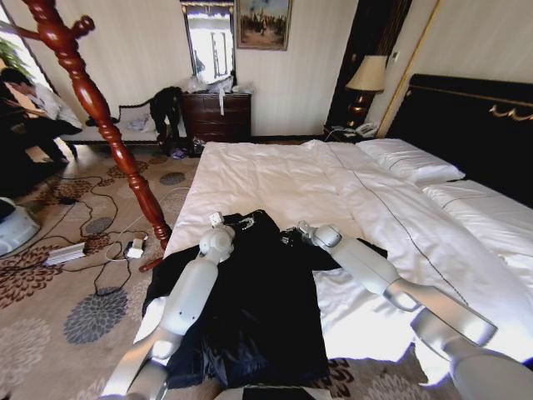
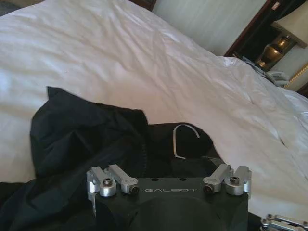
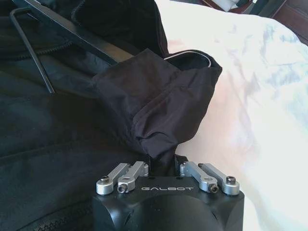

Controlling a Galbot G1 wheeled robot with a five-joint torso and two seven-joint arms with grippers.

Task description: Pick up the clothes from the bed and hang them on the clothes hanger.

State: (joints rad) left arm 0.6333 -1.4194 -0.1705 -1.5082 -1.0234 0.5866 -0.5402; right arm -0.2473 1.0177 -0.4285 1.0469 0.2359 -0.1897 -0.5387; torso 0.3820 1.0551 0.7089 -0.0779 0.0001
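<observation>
The clothes (image 1: 250,308), a black coat, lie spread over the foot corner of the bed (image 1: 275,179), partly hanging off its edge. My left gripper (image 1: 241,222) rests over the coat's upper edge near the collar; in the left wrist view the left gripper (image 2: 168,168) stands open above the black cloth (image 2: 82,130), close to a white hanging loop (image 2: 185,139). My right gripper (image 1: 291,235) is beside it, and in the right wrist view the right gripper (image 3: 162,161) is shut on a bunched fold of the coat (image 3: 154,101). The red-brown clothes hanger (image 1: 108,125) stands on the carpet left of the bed.
A thin black rod (image 3: 72,33) lies across the coat. Cables and a power strip (image 1: 67,252) litter the carpet by the stand's foot. White pillows (image 1: 408,158) and the black headboard (image 1: 475,125) are on the right; a dark dresser (image 1: 216,117) stands at the far wall.
</observation>
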